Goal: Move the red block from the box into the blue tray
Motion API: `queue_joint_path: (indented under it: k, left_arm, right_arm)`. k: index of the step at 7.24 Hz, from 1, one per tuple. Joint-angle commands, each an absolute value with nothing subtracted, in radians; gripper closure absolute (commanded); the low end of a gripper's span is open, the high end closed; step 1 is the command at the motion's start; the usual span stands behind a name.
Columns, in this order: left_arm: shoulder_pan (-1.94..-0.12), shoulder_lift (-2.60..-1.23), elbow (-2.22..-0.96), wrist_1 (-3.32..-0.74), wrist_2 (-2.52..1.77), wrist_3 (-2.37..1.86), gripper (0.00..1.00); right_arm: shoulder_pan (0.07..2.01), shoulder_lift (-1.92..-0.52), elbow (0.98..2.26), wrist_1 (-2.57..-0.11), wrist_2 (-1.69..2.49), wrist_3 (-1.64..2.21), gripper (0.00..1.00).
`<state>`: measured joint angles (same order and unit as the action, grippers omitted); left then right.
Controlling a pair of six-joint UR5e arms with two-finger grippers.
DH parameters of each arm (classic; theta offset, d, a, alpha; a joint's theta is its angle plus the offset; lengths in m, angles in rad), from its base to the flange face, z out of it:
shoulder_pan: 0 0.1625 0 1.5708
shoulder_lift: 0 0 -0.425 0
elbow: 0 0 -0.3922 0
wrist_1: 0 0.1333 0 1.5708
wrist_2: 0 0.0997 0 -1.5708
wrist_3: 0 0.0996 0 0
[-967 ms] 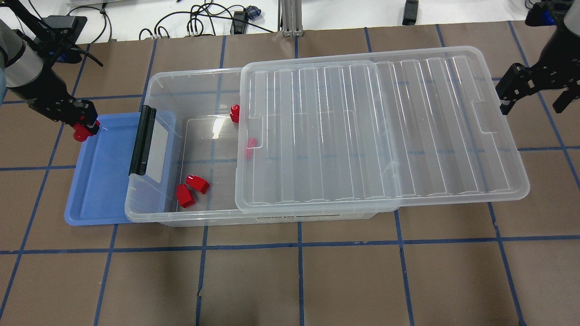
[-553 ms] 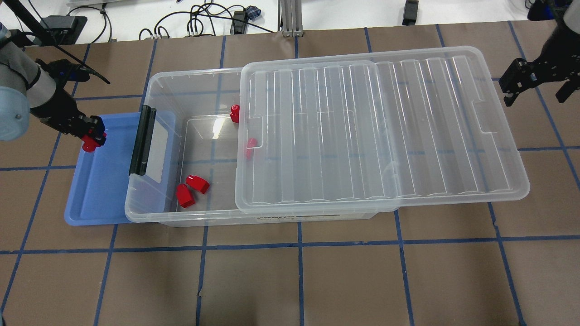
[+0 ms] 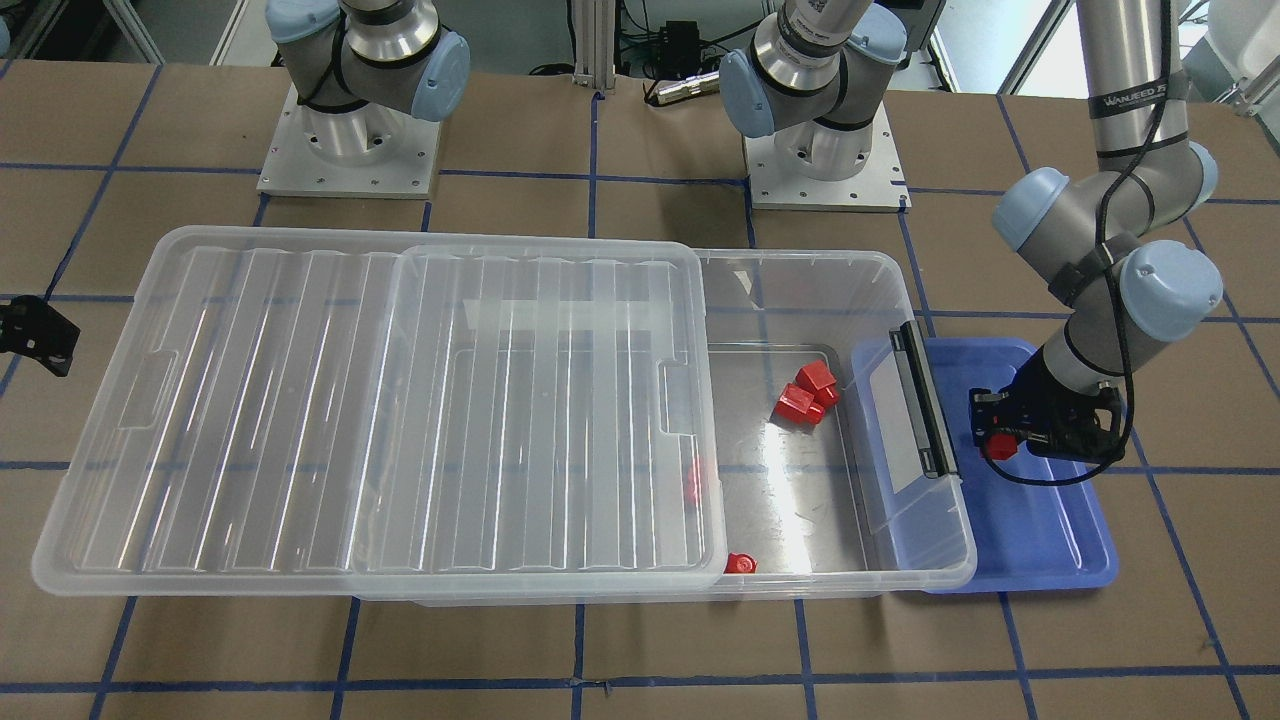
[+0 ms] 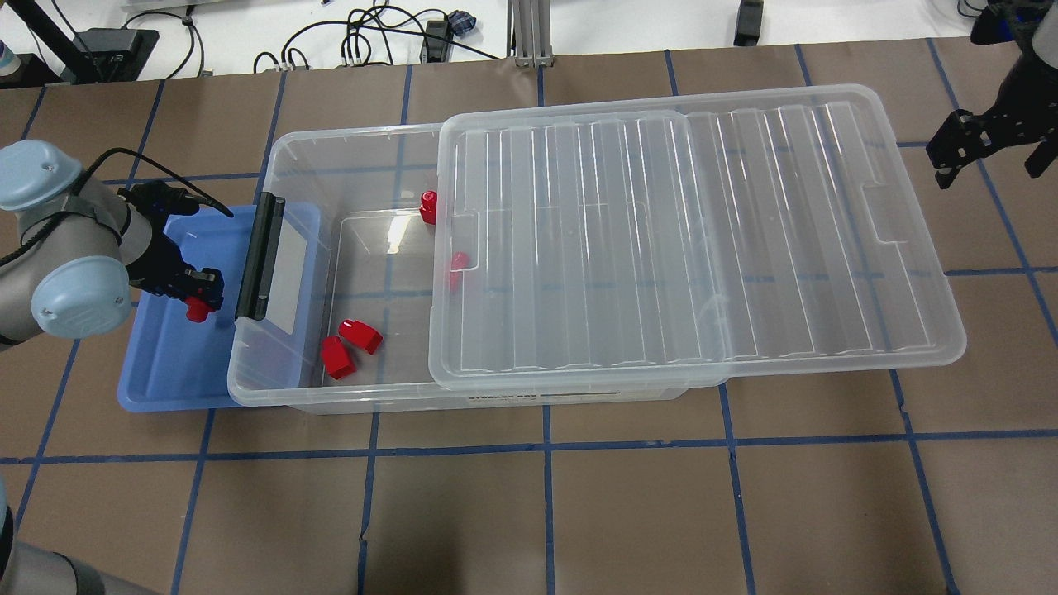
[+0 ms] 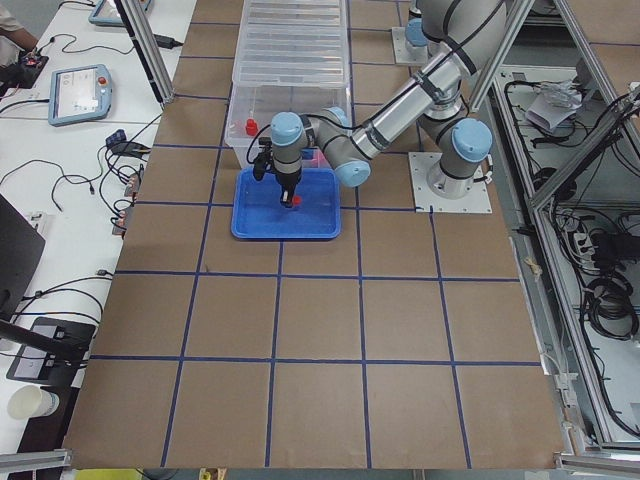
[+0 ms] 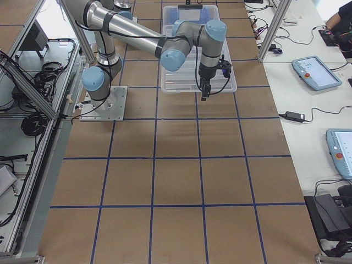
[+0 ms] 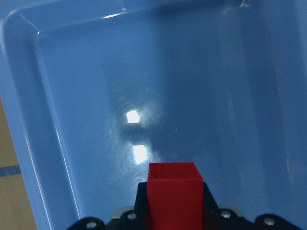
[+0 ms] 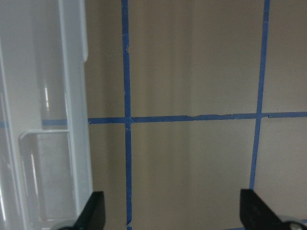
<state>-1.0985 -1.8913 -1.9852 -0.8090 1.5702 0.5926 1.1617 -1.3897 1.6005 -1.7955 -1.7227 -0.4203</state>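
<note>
My left gripper point(image 4: 197, 299) is shut on a red block point(image 4: 198, 311) and holds it low over the blue tray point(image 4: 178, 364), close to the box's black latch bar point(image 4: 260, 256). In the left wrist view the red block point(image 7: 173, 194) sits between the jaws above the tray floor point(image 7: 96, 96). The clear box point(image 4: 281, 153) overlaps the tray's right side. Its ribbed lid point(image 4: 661, 248) is slid to the right, leaving the left end open. Several red blocks point(image 4: 339, 357) lie inside. My right gripper point(image 4: 989, 169) is open and empty beyond the lid's right end.
The tray's far and near parts point(image 3: 1040, 530) are bare. The box wall point(image 3: 900, 560) rises right beside the held block. Cables point(image 4: 364, 41) lie at the table's far edge. The right wrist view shows brown paper with blue tape lines beside the lid edge point(image 8: 76, 120).
My left gripper has lowered the red block, almost straight down, to low over the tray beside the latch. My right gripper has drifted away toward the far right.
</note>
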Motion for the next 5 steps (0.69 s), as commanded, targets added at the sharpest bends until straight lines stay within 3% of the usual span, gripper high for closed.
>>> queue_joint_path:
  k: [1, 3, 5]
  left_arm:
    - [-1.092, -1.889, -1.927, -0.813, 1.580, 0.549, 0.13]
    - [-1.111, -1.859, -1.856, -0.975, 1.580, 0.517, 0.00]
    - [-1.150, -1.797, -1.754, -1.179, 1.582, 0.441, 0.00]
  right_arm:
    - [1.137, -1.373, 1.624, -1.807, -1.713, -0.453, 0.00]
    - [1.138, -1.358, 1.629, -1.858, -1.712, -0.449, 0.00]
    - [1.143, -1.358, 1.647, -1.850, -1.706, -0.449, 0.00]
